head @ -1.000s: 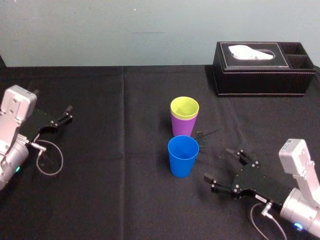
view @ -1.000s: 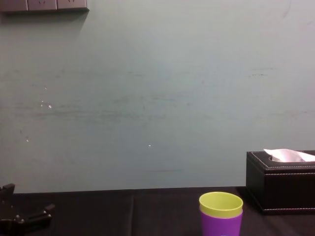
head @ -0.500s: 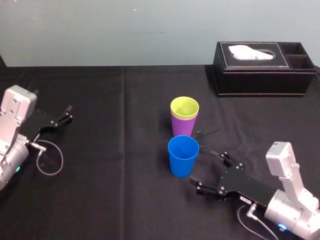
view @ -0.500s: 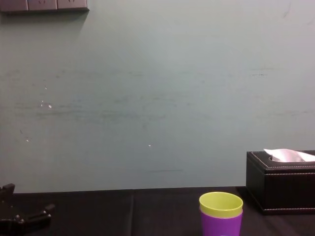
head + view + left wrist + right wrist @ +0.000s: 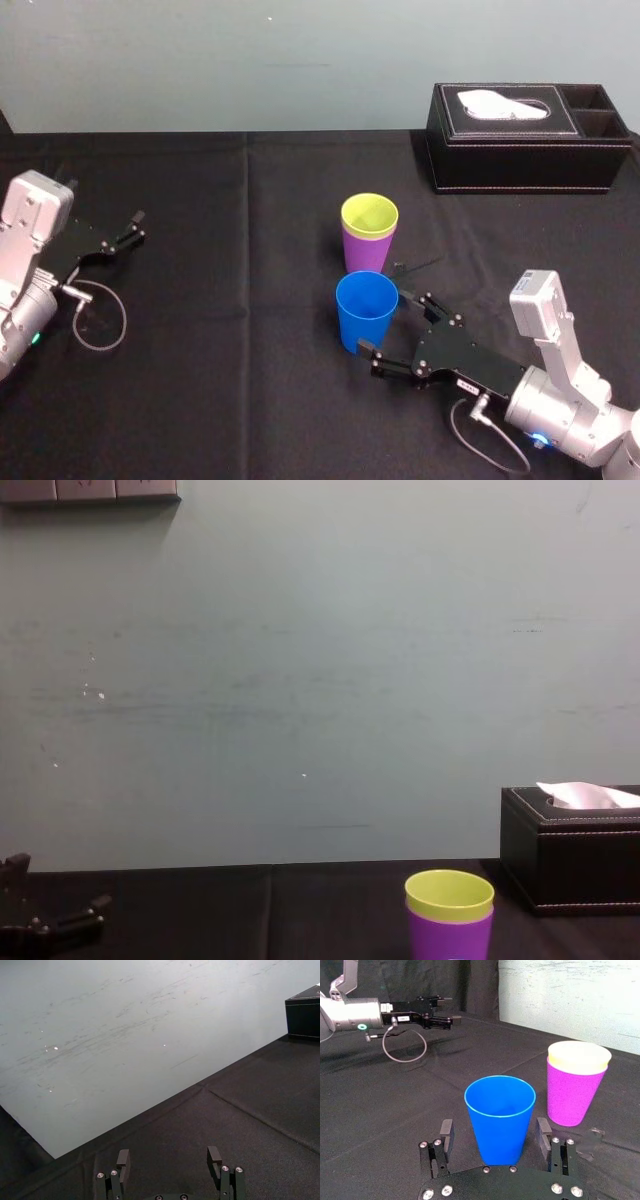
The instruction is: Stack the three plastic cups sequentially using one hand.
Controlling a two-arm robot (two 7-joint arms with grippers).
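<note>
This looks like a robotics lab or test room rather than a home. A counter [image 5: 250, 200] draped in creased black cloth stands against a bare, scuffed, pale blue-green painted wall [image 5: 320, 680] with a row of grey wall plates [image 5: 88, 490] high on it. Two silver-grey robot arms with exposed looping cables reach over the cloth, the left arm [image 5: 25, 250] carrying a black two-fingered left end effector [image 5: 137, 227] and the right arm [image 5: 560, 390] a matching right end effector [image 5: 384, 322]. A black stitched leather-look tissue box [image 5: 520, 140] adds an office touch.
</note>
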